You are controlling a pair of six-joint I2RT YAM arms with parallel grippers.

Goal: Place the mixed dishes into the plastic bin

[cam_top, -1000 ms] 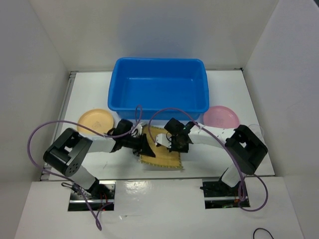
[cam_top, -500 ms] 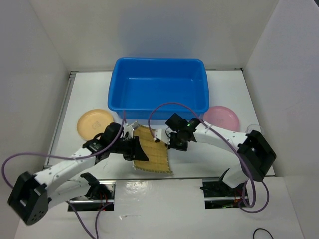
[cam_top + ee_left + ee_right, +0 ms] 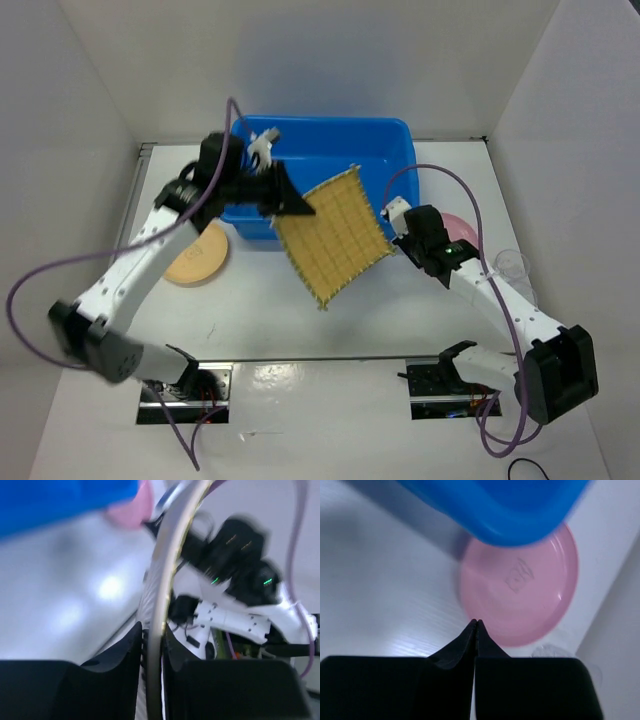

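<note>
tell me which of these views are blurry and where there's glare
Left wrist: badly smeared, blue bin is a smear, but the right arm and the woven mat edge between the left fingers still read; glare patch on the table. Right wrist: soft, pink plate slightly fuzzy, right fingers a dark silhouette. Top external: mostly sharp, glare on the glossy strip by the arm bases.

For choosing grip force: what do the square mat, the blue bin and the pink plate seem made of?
Square mat: likely woven bamboo, matte; grid of yellowish strips. Blue bin: plastic, smooth, slightly glossy; rounded moulded rim. Pink plate: probably plastic; smooth sheen, moulded mark.
</note>
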